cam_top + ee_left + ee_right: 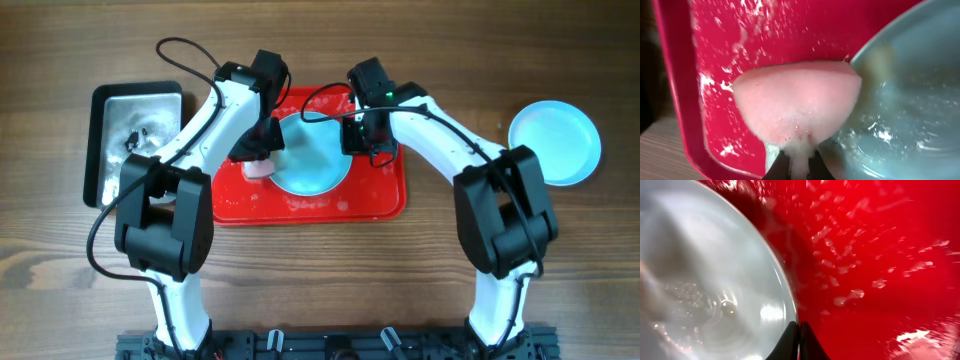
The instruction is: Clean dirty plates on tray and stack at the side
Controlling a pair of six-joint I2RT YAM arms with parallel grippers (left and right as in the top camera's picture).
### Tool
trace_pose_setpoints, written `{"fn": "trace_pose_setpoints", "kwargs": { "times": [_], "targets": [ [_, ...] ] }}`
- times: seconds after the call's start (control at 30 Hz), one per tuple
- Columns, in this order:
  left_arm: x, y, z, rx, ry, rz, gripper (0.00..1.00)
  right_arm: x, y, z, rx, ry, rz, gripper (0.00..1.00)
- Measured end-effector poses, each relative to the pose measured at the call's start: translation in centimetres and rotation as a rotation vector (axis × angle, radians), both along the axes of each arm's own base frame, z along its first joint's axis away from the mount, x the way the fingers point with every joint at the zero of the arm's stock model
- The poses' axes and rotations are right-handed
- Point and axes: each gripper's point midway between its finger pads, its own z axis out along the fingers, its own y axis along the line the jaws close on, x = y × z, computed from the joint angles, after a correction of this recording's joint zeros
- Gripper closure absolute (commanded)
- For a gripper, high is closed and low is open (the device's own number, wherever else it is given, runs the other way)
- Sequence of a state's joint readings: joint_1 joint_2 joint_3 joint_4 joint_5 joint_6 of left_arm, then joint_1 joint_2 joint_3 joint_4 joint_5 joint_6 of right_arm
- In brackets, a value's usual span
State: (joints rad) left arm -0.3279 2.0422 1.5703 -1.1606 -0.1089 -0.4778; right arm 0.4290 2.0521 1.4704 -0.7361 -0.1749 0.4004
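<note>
**A:** Where's the plate in hand?

**B:** The pale blue plate (pixel 312 155) lies in the red tray (pixel 310 208), a little behind the middle of the worktop (pixel 320 290). It looks wet, with suds on it.

**A:** What's touching it?

**B:** A pink sponge (pixel 797 107), foamy, is held up off the tray floor, over the plate's left rim. The left tool (pixel 791 167) pinches it from above. The right tool (pixel 799 341) has its tips pressed almost together at the plate's right rim. I judge it's pinching that rim to steady the plate.

**A:** Which step, then?

**B:** Scrubbing, I'd say, with the sponge at the edge rather than over the middle.

**A:** Anything else about?

**B:** A second plate (pixel 555 142) rests well apart, near the worktop's right edge, and looks clean. A metal pan (pixel 135 140) with dark bits in it sits near the left edge. I can't see a third plate.

**A:** And the next move?

**B:** Probably a fresh grip on the rim by the right side to tilt the plate up, then the left side lets go of the sponge. Once clean, the plate needs lifting by its rim and setting squarely on the one at the right edge. Wet plates slip, so the grip must be sure.
</note>
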Motion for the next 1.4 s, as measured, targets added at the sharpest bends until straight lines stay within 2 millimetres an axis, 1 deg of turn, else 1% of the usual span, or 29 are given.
{"fn": "trace_pose_setpoints", "kwargs": {
  "times": [0.07, 0.1, 0.13, 0.17, 0.2, 0.27, 0.3, 0.37, 0.4, 0.5, 0.57, 0.7, 0.73, 0.77, 0.8, 0.87, 0.9, 0.93, 1.0, 1.17, 1.23, 1.27, 1.3, 1.37, 1.4],
  "targets": [
    [-0.4, -0.2, 0.0, -0.015, 0.019, 0.009, 0.96, 0.7, -0.5, 3.3, 0.017, -0.073, -0.011, 0.96],
    [-0.5, -0.3, 0.0, -0.023, 0.024, 0.012, 0.96, 0.9, -1.1, 5.5, 0.008, -0.123, -0.021, 0.96],
    [-0.6, -0.2, 0.0, -0.028, 0.028, 0.017, 0.96, 1.0, -1.7, 7.0, -0.009, -0.161, -0.031, 0.96],
    [-0.5, -0.1, 0.0, -0.035, 0.03, 0.024, 0.96, 1.1, -2.1, 8.0, -0.022, -0.189, -0.037, 0.9],
    [-0.6, 0.2, 0.0, -0.04, 0.037, 0.038, 0.96, 1.1, -2.5, 8.5, -0.038, -0.206, -0.044, 0.72],
    [-0.4, 1.1, 0.0, -0.046, 0.042, 0.068, 0.96, 1.1, -2.5, 8.4, -0.041, -0.203, -0.036, 0.52],
    [-0.3, 1.5, 0.0, -0.053, 0.043, 0.081, 0.96, 1.0, -2.1, 8.3, -0.02, -0.194, -0.028, 0.51],
    [-0.1, 1.8, -0.1, -0.073, 0.044, 0.088, 0.96, 0.7, -1.5, 7.4, 0.009, -0.156, -0.025, 0.5],
    [-0.1, 1.8, -0.1, -0.079, 0.044, 0.088, 0.96, 0.6, -1.1, 6.6, 0.025, -0.13, -0.021, 0.5],
    [-0.2, 1.4, 0.0, -0.099, 0.05, 0.084, 0.96, 0.0, 0.4, 3.1, 0.08, -0.025, -0.005, 0.5],
    [-0.1, 1.6, 0.2, -0.108, 0.045, 0.089, 0.96, -0.5, 0.8, 1.6, 0.097, 0.026, -0.009, 0.5],
    [0.4, 2.8, 0.9, -0.114, 0.022, 0.124, 0.96, -0.7, 1.7, -0.3, 0.11, 0.064, -0.023, 0.51],
    [0.4, 2.9, 0.9, -0.114, 0.022, 0.125, 0.96, -0.6, 2.0, -0.6, 0.111, 0.065, -0.025, 0.51],
    [0.4, 2.9, 0.9, -0.115, 0.022, 0.127, 0.96, -0.7, 2.3, -1.0, 0.112, 0.07, -0.029, 0.54],
    [0.4, 2.9, 0.9, -0.114, 0.022, 0.127, 0.96, -0.8, 2.6, -1.6, 0.11, 0.079, -0.033, 0.62],
    [0.4, 2.9, 0.9, -0.115, 0.022, 0.127, 0.96, -0.7, 2.9, -1.9, 0.12, 0.085, -0.046, 0.75],
    [0.4, 2.9, 0.9, -0.115, 0.022, 0.127, 0.96, -0.7, 2.9, -2.1, 0.12, 0.091, -0.055, 0.84],
    [0.4, 2.9, 0.9, -0.115, 0.021, 0.127, 0.96, -0.7, 2.8, -2.2, 0.12, 0.093, -0.061, 0.9],
    [0.4, 2.9, 0.9, -0.115, 0.022, 0.127, 0.96, -0.7, 2.8, -2.3, 0.119, 0.098, -0.067, 0.96],
    [0.4, 2.9, 0.9, -0.115, 0.021, 0.127, 0.96, -0.8, 2.9, -2.4, 0.121, 0.101, -0.067, 0.96],
    [0.4, 2.9, 0.9, -0.115, 0.021, 0.127, 0.96, -0.6, 1.9, -2.1, 0.069, 0.078, -0.082, 0.96],
    [0.4, 2.9, 0.9, -0.115, 0.02, 0.127, 0.96, -0.5, -0.2, -0.8, -0.02, 0.037, -0.11, 0.96],
    [0.5, 2.9, 0.9, -0.116, 0.018, 0.126, 0.96, -0.2, -1.3, 0.9, -0.061, -0.015, -0.126, 0.96],
    [0.6, 2.9, 0.8, -0.118, 0.011, 0.126, 0.96, 1.2, -4.1, 7.6, -0.152, -0.22, -0.163, 0.96],
    [0.7, 2.8, 0.8, -0.118, 0.008, 0.126, 0.96, 1.6, -5.4, 10.5, -0.188, -0.311, -0.179, 0.96]
  ]
}}
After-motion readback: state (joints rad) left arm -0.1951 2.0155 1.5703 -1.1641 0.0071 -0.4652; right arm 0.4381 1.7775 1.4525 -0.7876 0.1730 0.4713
